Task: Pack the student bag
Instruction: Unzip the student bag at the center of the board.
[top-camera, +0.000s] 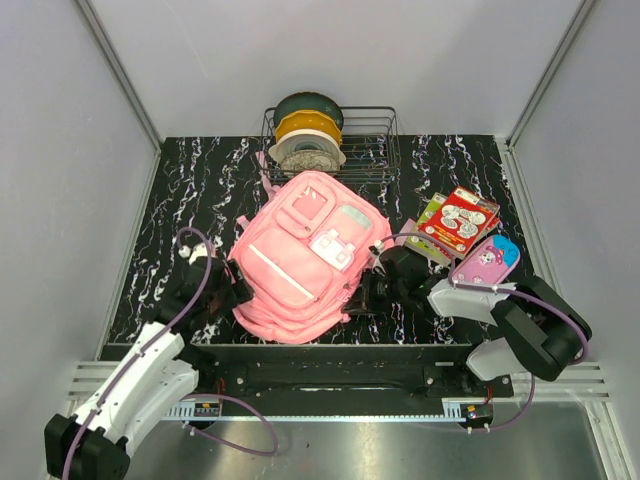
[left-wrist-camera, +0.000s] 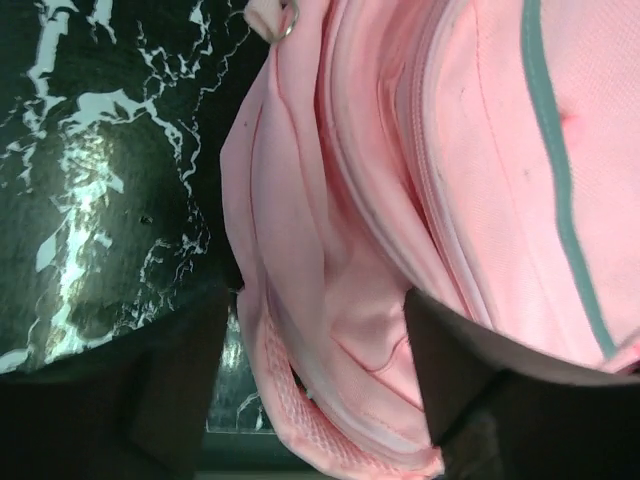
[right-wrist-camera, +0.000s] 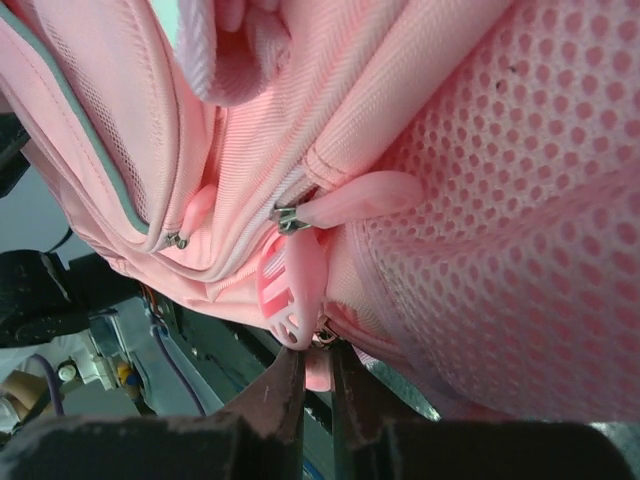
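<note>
The student bag (top-camera: 300, 265) lies front up in the middle of the tabletop (top-camera: 180, 190), and its zips look closed, so I judge that opening comes first. The right gripper (right-wrist-camera: 316, 362) has its jaws clenched on a small pink zip pull (right-wrist-camera: 317, 375) at the bag's right side, probably to draw it. The left gripper (left-wrist-camera: 315, 340) has released jaws on both sides of a fold at the left edge, likely to steady the bag. Books (top-camera: 458, 220) and a pencil case (top-camera: 487, 260) lie beyond the right arm. A wire rack (top-camera: 380, 150) with plates and bowls stands behind.
</note>
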